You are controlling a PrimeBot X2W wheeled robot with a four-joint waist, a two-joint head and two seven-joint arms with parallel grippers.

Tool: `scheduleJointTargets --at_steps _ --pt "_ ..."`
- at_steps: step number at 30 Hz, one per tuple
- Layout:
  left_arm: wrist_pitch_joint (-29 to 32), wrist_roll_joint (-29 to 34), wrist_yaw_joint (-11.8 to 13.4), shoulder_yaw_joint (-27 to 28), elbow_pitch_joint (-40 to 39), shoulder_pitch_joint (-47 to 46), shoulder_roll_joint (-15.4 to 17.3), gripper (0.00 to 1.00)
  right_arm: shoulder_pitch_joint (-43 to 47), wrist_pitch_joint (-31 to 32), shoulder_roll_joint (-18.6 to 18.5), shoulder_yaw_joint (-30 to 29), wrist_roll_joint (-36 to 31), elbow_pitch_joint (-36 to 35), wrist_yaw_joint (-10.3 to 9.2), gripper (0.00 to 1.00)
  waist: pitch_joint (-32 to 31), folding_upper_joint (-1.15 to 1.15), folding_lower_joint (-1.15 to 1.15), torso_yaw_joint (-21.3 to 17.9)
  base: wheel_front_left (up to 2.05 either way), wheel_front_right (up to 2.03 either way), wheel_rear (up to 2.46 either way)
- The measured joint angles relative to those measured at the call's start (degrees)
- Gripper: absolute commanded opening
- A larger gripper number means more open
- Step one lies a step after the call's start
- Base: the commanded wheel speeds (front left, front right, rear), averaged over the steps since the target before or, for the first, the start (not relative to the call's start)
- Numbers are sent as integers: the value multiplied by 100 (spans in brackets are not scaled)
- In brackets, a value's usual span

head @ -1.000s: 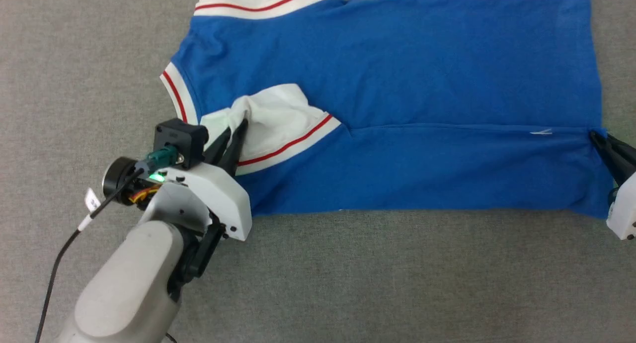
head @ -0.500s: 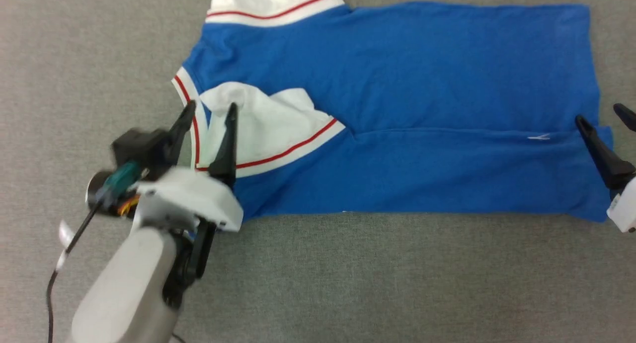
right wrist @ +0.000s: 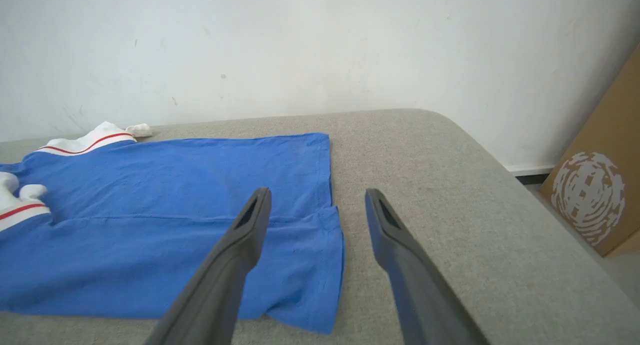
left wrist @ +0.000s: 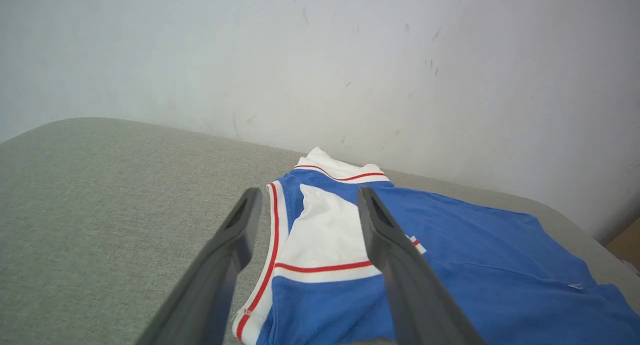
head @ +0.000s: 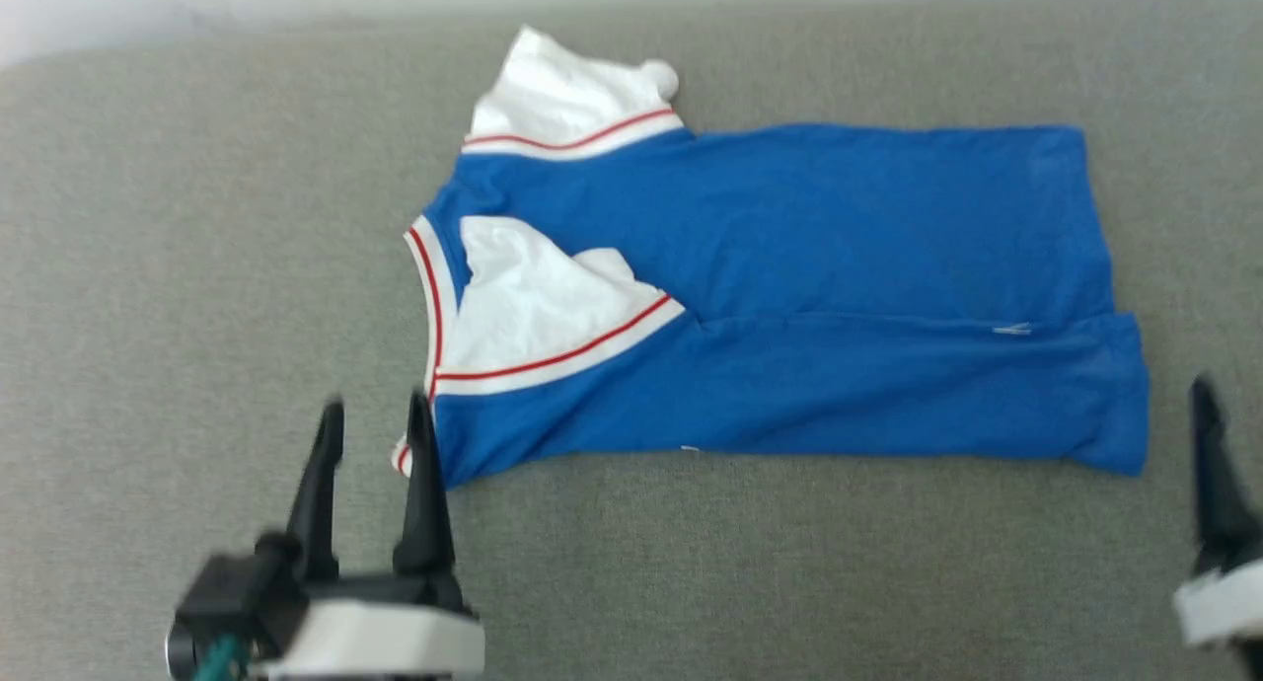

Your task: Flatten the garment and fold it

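The garment [head: 839,237] is a bright blue T-shirt lying flat on the grey surface, its near side folded over along a lengthwise crease. One white sleeve [head: 538,306] with red trim lies folded onto the blue body, and the other sleeve [head: 567,104] sticks out at the far edge. My left gripper [head: 375,415] stands open just short of the collar corner, holding nothing; in the left wrist view its gripper [left wrist: 309,194] frames the folded sleeve [left wrist: 325,230]. My right gripper [right wrist: 316,195] is open and empty, off the hem corner [right wrist: 320,265]; one finger [head: 1212,464] shows at the head view's right edge.
A grey padded surface [head: 691,572] carries the shirt, with a rounded right edge [right wrist: 500,175]. A white wall [left wrist: 300,60] rises behind it. A brown cardboard box [right wrist: 595,195] stands on the floor past the right edge.
My left gripper let go of the white sleeve, opened and drew back toward me; the sleeve now lies flat. My right gripper opened and backed off the hem. The head camera has pulled back.
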Motion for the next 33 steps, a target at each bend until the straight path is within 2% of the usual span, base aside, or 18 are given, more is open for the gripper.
scheduleJointTargets --at_steps 4,8,12,16,21,24,33 --pt "-2 210 -57 168 33 564 -293 100 558 -12 675 -46 -279 -180 0 100 -285 0 0 31 0 0 0" --pt "-2 446 -153 260 258 744 -356 100 765 49 905 -44 -398 -337 0 100 -483 0 0 65 0 0 0" --pt "259 524 -288 178 557 659 -193 100 751 140 935 -47 -461 -502 0 100 -573 0 1 82 0 0 0" --pt "1295 761 -459 -82 767 128 216 100 716 241 905 -13 -531 -577 0 100 -515 0 2 85 0 0 0" --pt "2555 760 -600 -256 1107 -519 439 100 625 288 855 57 -522 -579 0 100 -340 0 3 48 0 0 0" --pt "3055 734 -602 -264 1240 -762 488 100 623 305 828 103 -481 -553 0 100 -209 0 2 13 0 0 0" --pt "3901 682 -535 -308 1566 -1140 553 100 514 330 676 152 -387 -468 0 100 188 0 3 -101 0 0 0"
